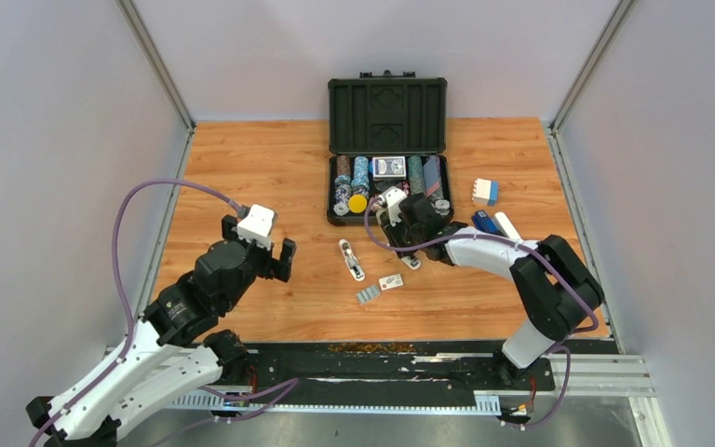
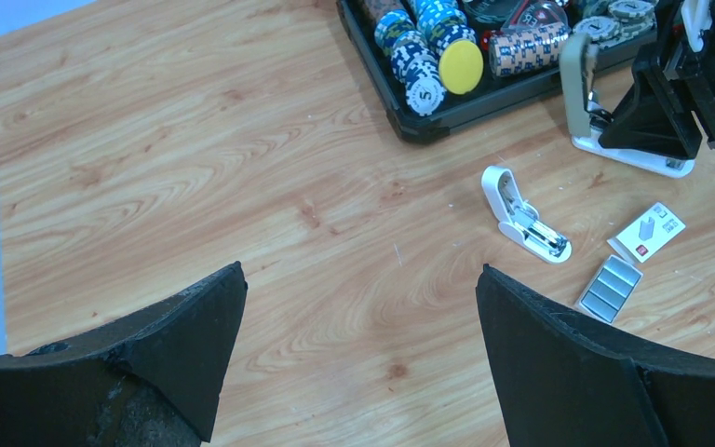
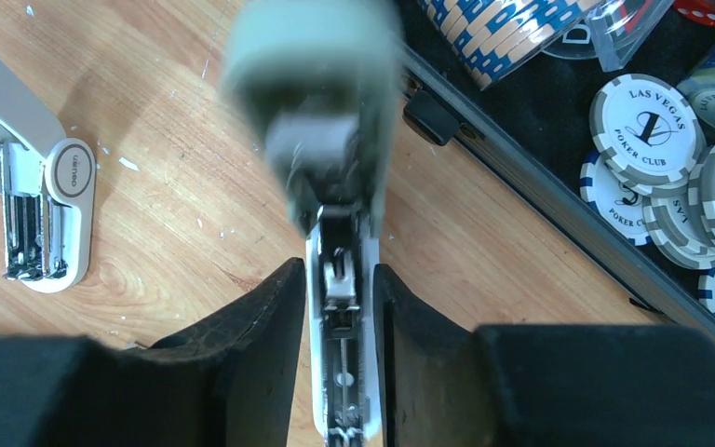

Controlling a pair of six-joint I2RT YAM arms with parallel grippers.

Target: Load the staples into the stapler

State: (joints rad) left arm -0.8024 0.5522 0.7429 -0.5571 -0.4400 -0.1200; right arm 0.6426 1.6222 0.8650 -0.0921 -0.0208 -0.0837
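Note:
The grey-olive stapler (image 3: 343, 372) stands hinged open in front of the chip case, its pale base on the wood and its lid (image 2: 579, 79) raised. My right gripper (image 3: 340, 270) has one finger against each side of that base; the lid looks blurred in the right wrist view. The staples (image 2: 611, 288) lie as silvery strips side by side on the table, beside their white sleeve (image 2: 648, 232). My left gripper (image 2: 361, 270) hangs open over bare wood, well left of the staples (image 1: 367, 294) and the stapler (image 1: 396, 219), with nothing between its fingers.
A white stapler (image 1: 351, 259) lies open between the two arms. The black poker-chip case (image 1: 387, 154) stands open just behind my right gripper (image 1: 405, 237). A dark blue stapler (image 1: 484, 222) and a white-and-blue box (image 1: 485, 192) sit at the right.

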